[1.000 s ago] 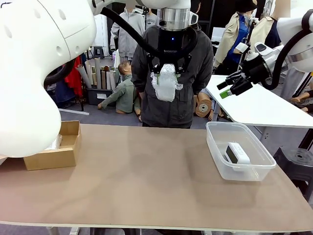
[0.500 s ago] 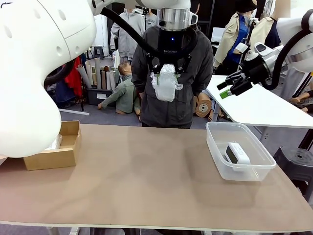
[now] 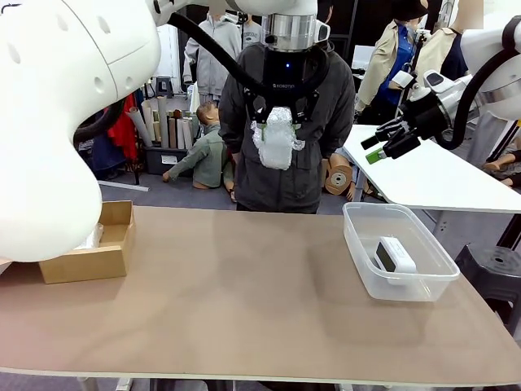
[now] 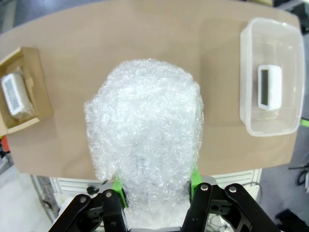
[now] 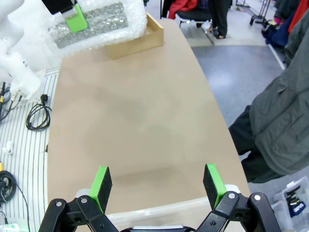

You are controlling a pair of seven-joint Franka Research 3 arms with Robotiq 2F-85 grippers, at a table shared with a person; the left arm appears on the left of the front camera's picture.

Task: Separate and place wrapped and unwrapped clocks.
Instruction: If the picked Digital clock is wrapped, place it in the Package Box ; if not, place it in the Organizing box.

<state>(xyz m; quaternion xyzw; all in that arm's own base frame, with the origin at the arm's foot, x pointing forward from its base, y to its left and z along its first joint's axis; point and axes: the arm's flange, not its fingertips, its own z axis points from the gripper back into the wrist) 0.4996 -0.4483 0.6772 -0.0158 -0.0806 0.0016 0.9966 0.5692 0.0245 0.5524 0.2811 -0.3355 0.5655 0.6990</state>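
A: Where is the wrapped clock [image 3: 275, 137] hanging?

B: Top centre of the front view, clamped in the left end effector [image 3: 277, 122], its long axis hanging downward. The cardboard box [image 3: 88, 246], already holding another wrapped lump [image 4: 13, 94], is lying lower left on the counter [image 3: 244, 301].

A: And the right end effector [image 5: 158, 186]?

B: Standing apart, empty, upper right above the tub [image 3: 396, 248] containing the bare white clock [image 3: 394, 257].

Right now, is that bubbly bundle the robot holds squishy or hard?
The bubble-wrapped clock probably feels squishy outside: the wrap puffs out past the left tool pinching it. Inside it is likely stiff, since it stands straight, not drooping. It could slip, as the plastic looks smooth.
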